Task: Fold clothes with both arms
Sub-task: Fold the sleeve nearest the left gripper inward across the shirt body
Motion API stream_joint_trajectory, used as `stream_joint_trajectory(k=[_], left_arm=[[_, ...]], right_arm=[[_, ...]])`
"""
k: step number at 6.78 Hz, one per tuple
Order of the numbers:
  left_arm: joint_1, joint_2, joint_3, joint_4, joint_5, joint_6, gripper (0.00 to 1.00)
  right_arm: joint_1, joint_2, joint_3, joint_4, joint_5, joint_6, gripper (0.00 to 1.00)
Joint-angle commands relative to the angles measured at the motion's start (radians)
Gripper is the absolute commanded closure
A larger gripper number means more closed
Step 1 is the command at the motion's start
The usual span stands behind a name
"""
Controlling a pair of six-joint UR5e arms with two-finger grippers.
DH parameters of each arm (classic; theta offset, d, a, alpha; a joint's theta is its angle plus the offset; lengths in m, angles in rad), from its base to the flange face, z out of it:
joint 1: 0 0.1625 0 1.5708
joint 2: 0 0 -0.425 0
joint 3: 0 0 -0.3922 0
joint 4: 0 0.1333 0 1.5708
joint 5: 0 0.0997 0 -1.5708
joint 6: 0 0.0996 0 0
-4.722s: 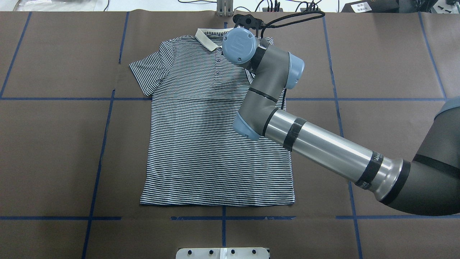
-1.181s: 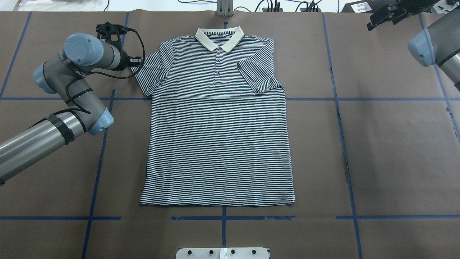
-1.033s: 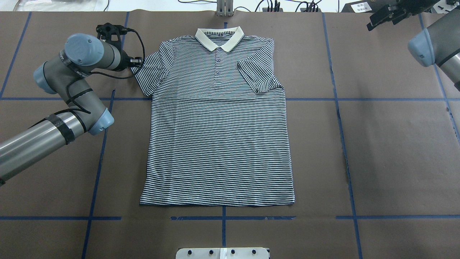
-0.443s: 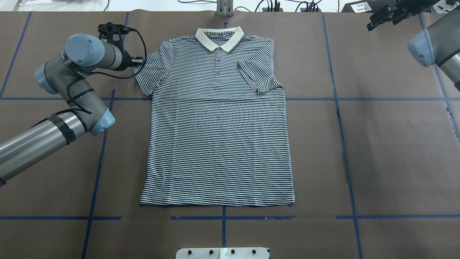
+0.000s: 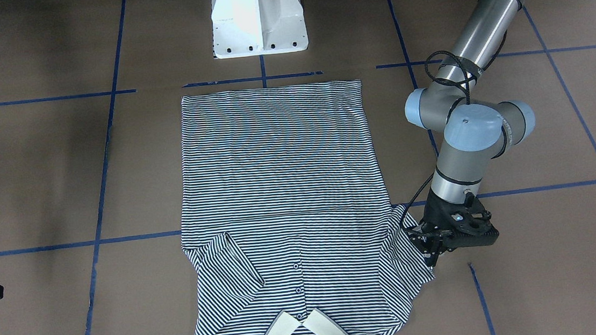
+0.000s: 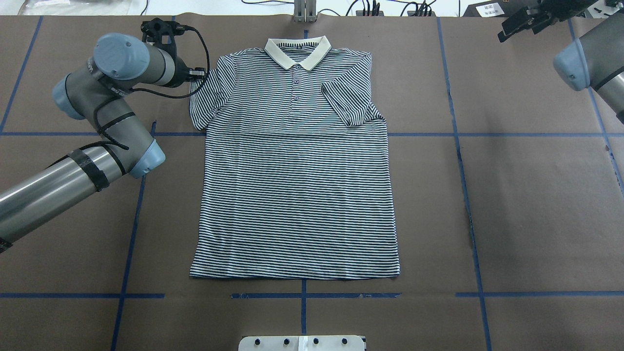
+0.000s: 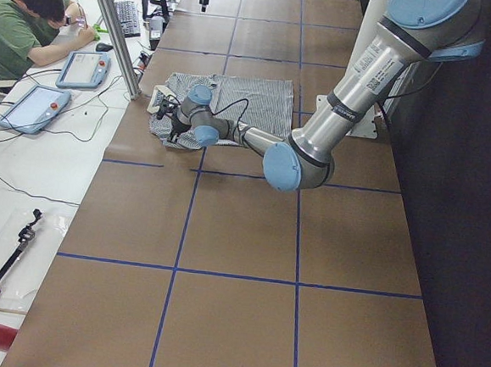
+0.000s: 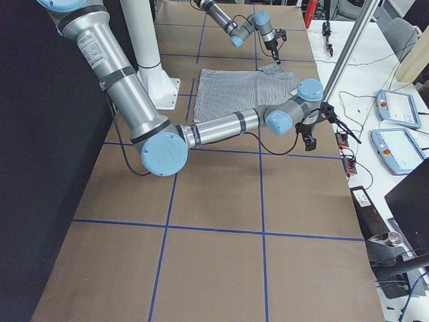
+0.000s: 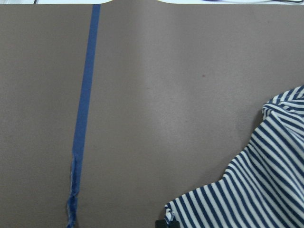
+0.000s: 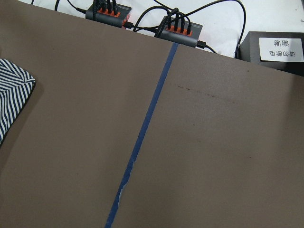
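Polo shirt (image 6: pixel 297 195) with thin navy-and-white stripes is laid flat, front up, on the brown table (image 6: pixel 536 195) in the middle of the overhead frame; its cream collar (image 6: pixel 297 51) is turned toward the top edge and its hem toward the bottom; the folded sleeve (image 6: pixel 348 102), right of centre, is laid inward over the chest; the spread sleeve (image 6: pixel 207 97), at upper left, is pinched at its outer edge by the left gripper (image 6: pixel 199 74), whose jaws are closed on the cloth; in the left wrist view that edge is seen raised off the table; the right gripper (image 6: pixel 521 22) is held in the upper right corner, well apart from the shirt; its jaws are wide open.
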Motion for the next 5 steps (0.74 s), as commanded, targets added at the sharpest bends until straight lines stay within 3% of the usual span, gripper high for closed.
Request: stream_joint_trajectory(k=[1,2,4,5], left_arm=[[0.033,-0.115,-0.039,0.227,0.004,-0.098,1.0],[0.073,-0.204,-0.021,0.331,0.044,-0.127,1.0],[0.11,-0.295,0.085,0.349,0.057,-0.177,1.0],[0.116,-0.292,0.088,0.346,0.057,-0.157,0.58]], right_arm=[[0.0,0.0,0.0,0.0,0.0,0.0,0.0],[-0.002,0.001,0.0,0.0,0.0,0.0,0.0],[-0.002,0.001,0.0,0.0,-0.002,0.002,0.0],[-0.003,0.001,-0.001,0.0,-0.002,0.002,0.0]])
